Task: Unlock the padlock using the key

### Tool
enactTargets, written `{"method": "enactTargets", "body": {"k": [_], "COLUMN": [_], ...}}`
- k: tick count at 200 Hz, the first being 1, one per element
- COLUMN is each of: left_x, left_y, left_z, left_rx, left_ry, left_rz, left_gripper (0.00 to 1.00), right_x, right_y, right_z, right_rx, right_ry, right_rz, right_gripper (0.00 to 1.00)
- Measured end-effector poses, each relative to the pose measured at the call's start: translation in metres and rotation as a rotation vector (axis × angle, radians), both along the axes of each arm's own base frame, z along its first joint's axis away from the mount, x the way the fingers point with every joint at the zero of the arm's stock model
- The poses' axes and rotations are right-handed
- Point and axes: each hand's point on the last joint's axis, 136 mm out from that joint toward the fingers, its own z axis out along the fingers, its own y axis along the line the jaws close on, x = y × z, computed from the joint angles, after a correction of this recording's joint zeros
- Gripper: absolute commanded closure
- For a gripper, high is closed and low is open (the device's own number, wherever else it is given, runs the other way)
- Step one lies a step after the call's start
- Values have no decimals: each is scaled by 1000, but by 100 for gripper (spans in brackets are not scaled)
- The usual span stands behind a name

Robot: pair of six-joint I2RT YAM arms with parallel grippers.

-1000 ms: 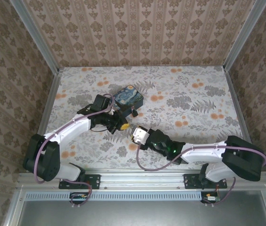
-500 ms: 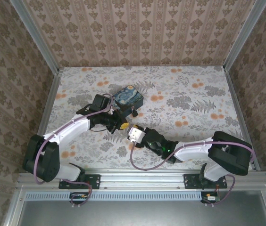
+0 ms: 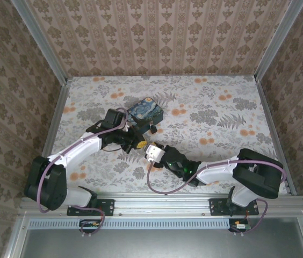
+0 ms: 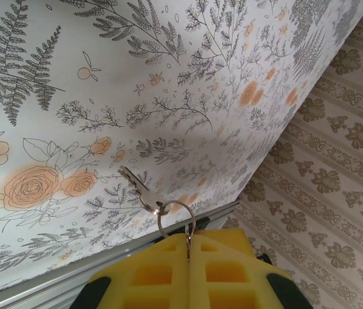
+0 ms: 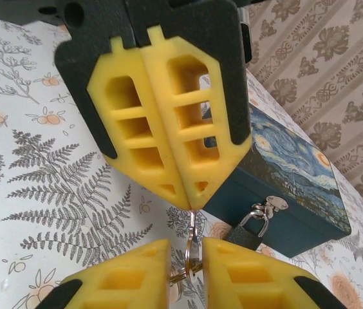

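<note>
Left gripper is clamped tight, its yellow pads pressed together on the key ring, and we see the key jutting from that ring. The right gripper meets it tip to tip, jaws narrow on either side of the ring; gripping or only bracketing, we cannot tell. Just beyond, the padlock hangs on the hasp of the blue swirl-painted tin, left of centre on the table. Its surface is pale, printed with grey ferns and orange blossoms. Around us are walls of brown striped damask, with a metal rail along the near edge.
</note>
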Motion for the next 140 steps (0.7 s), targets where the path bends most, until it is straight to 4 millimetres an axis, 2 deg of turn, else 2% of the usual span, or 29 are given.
{"method": "enactTargets", "body": {"k": [73,87,107,126,140], "left_x": [0,1,3,10,19], "left_y": [0,1,4,11,15], "left_z": [0,-1,0,6,18], "left_rx": [-3,-6,-6,23,41], "left_ry": [10,8,-24,-101,-195], "left_rz": [6,10,-7,-46,-84], "left_gripper": [100,78,63,62,63], "right_x": [1,3,3,6,8], "right_y": [-1,-2,-7,-17,-26], "right_z": [-2,-2,-3,0,6], "right_rx": [2,15,40,104,170], "right_ry": [2,17,80,186,278], "right_rz": [-10,-18,-13,-4,5], "right_gripper": [97,98,99,100,100]}}
